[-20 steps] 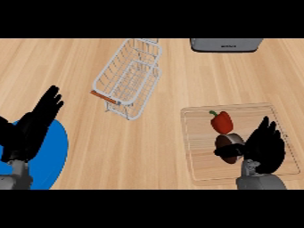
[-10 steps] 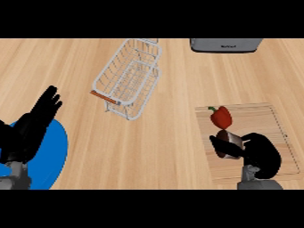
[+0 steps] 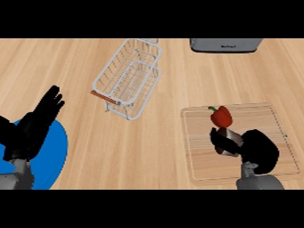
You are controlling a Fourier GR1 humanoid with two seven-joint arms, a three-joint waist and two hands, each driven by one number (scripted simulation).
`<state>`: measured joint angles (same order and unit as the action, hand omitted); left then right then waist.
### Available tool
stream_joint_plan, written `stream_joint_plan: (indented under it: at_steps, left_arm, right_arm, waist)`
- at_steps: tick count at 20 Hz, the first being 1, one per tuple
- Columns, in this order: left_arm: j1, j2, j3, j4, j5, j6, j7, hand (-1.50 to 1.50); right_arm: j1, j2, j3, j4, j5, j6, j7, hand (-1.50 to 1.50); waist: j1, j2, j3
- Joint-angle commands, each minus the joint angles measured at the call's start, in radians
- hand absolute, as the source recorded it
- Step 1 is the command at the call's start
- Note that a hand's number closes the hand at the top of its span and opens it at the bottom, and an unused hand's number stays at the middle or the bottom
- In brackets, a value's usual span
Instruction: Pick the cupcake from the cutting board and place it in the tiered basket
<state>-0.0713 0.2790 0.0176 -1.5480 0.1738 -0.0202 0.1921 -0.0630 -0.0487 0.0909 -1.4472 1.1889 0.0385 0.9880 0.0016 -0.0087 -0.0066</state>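
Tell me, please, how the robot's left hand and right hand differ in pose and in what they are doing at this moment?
The left hand is open with straight fingers, while the right hand is curled round the cupcake. The left hand holds nothing and shows above a blue plate; the right hand sits over the cutting board, beside a red pepper. Both are black, on grey forearms coming in from the lower edge.

— Left side, over the blue plate [image 3: 54,153]?
— Left hand [image 3: 24,133]: matt black throughout, long slender fingers, a broad thumb. Its forearm [image 3: 8,180] is a plain grey cylinder.
— And beside the cutting board [image 3: 241,141]?
— Right hand [image 3: 256,150]: same matt black, rounded bulky back. Grey forearm [image 3: 258,181], no markings visible.
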Motion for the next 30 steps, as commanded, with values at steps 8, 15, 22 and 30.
stream_joint_plan:
  at_steps: [8,15,22,30]
  left_arm:
    - [0.011,-0.015,-0.015,-0.08,-0.001,0.022,0.084,0.0]
    - [0.024,-0.006,0.026,0.01,0.003,-0.003,-0.01,0.0]
    - [0.074,0.015,0.036,-0.064,0.015,-0.038,0.016,0.0]
    - [0.035,-0.012,0.016,-0.077,-0.008,-0.032,0.061,0.0]
  right_arm:
    - [0.047,-0.272,0.159,-0.149,-0.017,-0.038,-0.533,1.5]
    - [0.053,-0.205,0.075,-0.467,-0.233,-0.21,-0.658,1.5]
    - [0.012,-0.182,0.129,-0.761,-0.29,-0.013,-0.528,1.5]
    - [-0.294,0.001,0.333,-0.738,-0.157,0.182,-0.223,1.5]
  waist:
    - [-0.002,0.004,0.008]
    - [-0.029,0.002,0.006]
    - [-0.004,0.005,0.006]
    - [0.004,0.006,0.005]
